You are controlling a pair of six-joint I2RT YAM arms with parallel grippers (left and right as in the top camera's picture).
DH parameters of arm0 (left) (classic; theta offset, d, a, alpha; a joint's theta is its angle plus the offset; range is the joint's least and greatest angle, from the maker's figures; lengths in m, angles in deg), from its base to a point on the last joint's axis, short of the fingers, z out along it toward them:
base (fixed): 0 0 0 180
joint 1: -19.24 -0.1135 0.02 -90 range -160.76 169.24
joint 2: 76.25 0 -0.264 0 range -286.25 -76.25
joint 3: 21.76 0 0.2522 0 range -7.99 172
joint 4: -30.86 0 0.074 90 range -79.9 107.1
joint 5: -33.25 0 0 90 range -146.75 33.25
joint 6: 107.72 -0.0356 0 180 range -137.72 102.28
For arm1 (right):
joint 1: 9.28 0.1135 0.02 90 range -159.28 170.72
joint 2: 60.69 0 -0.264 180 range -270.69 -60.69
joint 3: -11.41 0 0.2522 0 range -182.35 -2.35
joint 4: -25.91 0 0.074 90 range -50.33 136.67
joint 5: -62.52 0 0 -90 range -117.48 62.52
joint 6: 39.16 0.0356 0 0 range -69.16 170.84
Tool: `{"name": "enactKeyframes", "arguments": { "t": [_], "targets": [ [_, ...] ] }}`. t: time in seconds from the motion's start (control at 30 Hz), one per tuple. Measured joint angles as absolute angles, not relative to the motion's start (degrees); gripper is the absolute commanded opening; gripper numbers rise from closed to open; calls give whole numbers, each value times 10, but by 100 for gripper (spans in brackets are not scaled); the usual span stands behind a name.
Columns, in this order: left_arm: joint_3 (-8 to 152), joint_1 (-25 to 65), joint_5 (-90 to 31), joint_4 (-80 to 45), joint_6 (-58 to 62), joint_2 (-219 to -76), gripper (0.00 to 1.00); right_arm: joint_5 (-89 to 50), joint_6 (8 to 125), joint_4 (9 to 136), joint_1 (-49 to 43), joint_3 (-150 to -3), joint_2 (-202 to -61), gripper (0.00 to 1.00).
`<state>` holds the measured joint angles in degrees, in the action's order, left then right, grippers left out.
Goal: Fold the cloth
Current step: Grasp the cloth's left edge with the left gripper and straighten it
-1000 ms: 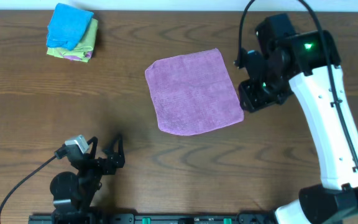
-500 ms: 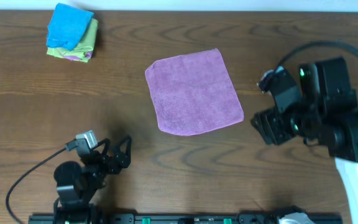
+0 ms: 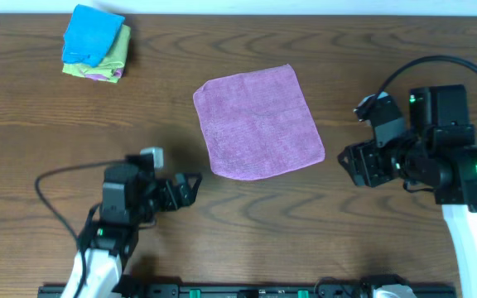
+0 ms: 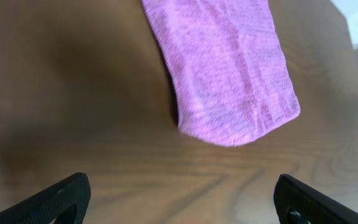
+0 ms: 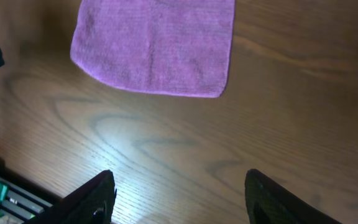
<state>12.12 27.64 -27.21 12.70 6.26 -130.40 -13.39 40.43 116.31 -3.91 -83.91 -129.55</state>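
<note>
Overhead: cloth [image 3: 257, 122] flat, unfolded, mid-table between grippers. Right gripper [image 3: 353, 162] just beside near-right corner; left gripper [image 3: 185, 188] near front-left corner, slightly closer. Both spread wide, holding nothing.

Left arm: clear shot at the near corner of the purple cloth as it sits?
Probably yes. The left gripper is open and points at the purple cloth; only table lies between them, and the right gripper sits beyond the opposite edge.
</note>
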Motion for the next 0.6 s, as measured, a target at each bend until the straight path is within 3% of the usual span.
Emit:
{"name": "enactKeyframes", "arguments": {
  "t": [0.37,0.6],
  "targets": [
    [211,283,-213,300,74,-1573,95,-113,404,1146,-100,-839,-1296,66],
    [213,291,-179,353,110,-1642,96,-109,404,1134,-105,-836,-1296,69]
  ]
}}
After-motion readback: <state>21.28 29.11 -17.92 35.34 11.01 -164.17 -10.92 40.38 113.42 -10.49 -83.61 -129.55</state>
